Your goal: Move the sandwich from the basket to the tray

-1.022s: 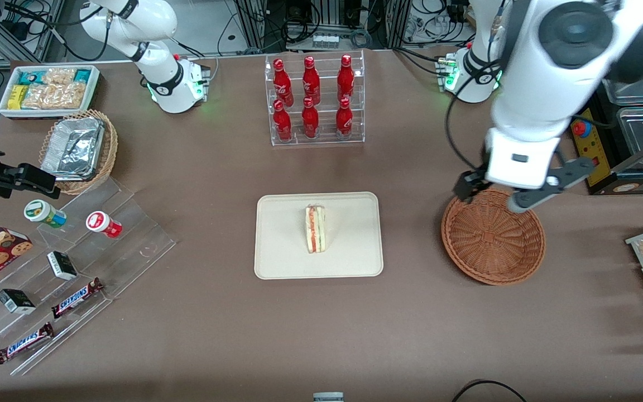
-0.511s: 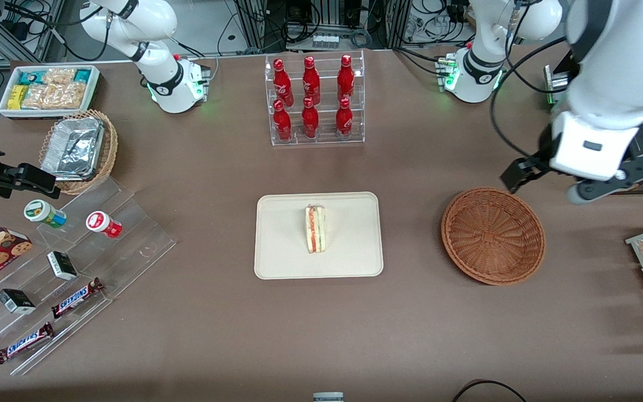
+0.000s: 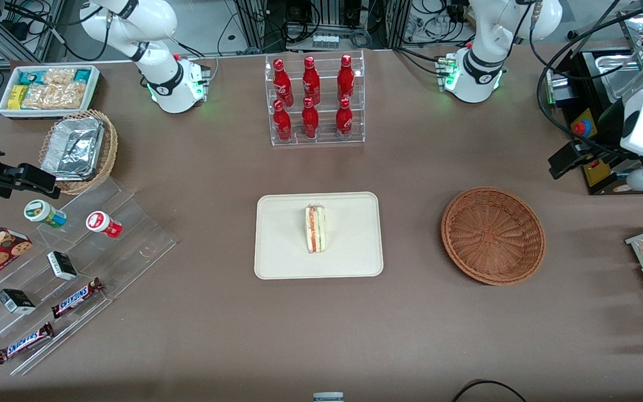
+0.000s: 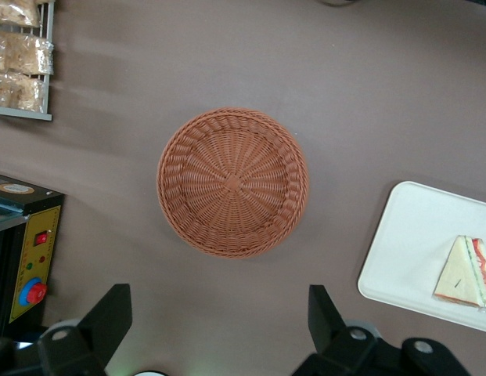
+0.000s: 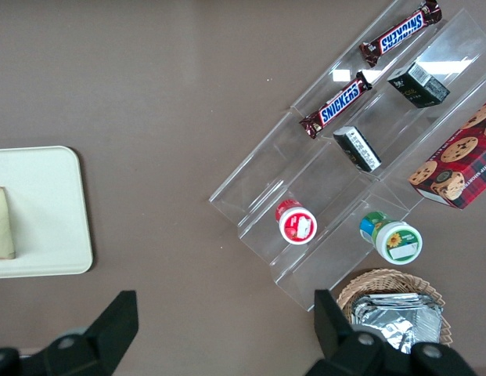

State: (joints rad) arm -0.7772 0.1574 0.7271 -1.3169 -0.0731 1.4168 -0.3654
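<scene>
Lying mid-tray (image 3: 349, 262), sandwich (image 3: 315, 229) with long axis running toward the front camera, basket (image 3: 493, 235) beside, gripper (image 4: 219, 329) jaws wide apart, holding nothing, above basket.

Gripper (image 4: 219, 333) hangs high, jaws spread — bare table between basket (image 3: 493, 235) and tray (image 3: 277, 262).

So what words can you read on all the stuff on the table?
"SNICKERS": on the two candy bars on the clear stand.
Red bottles: white script, too small to read.
Cookie box, small dark boxes, the two round tubs: print too small to read.
Sandwich, tray, basket: no words.
The gripper hangs open above the basket.
</scene>
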